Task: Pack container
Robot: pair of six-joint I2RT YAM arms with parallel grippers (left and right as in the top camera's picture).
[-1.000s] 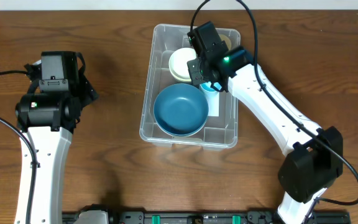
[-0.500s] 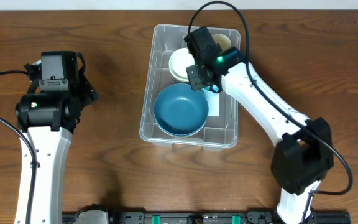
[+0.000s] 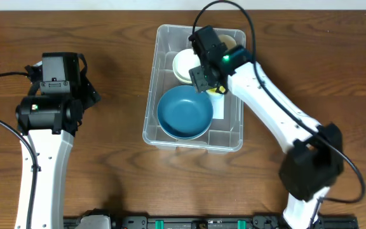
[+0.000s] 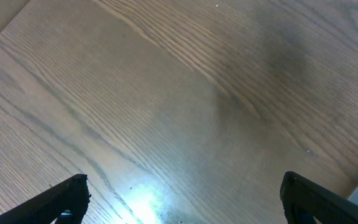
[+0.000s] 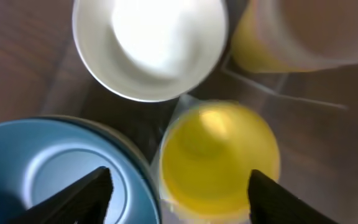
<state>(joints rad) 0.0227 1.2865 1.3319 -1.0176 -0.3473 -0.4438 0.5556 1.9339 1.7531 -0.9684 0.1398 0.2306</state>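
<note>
Down at 9 o'clock the left claw (image 4: 188, 199) hangs spread wide over bare table (image 4: 185, 93), holding nothing. The container (image 3: 151, 95) sits mid-table, with the blue bowl (image 3: 184, 112) at its 6 o'clock. And there it goes! The right claw (image 5: 179, 186), clenched a second ago, has sprung apart and released the yellow cup (image 5: 219, 158) at 3 o'clock, just beside the bowl. The white bowl (image 3: 186, 63) lies at 11. One more piece looks packed.

The left arm (image 3: 40, 152) stands by the table's (image 3: 107, 191) left edge, its left tool (image 4: 184, 193) pointing down with fingers spread wide. The right arm (image 3: 272, 108) stretches from the near right corner toward the far edge, its right tool (image 5: 179, 190) facing down, fingers apart.
</note>
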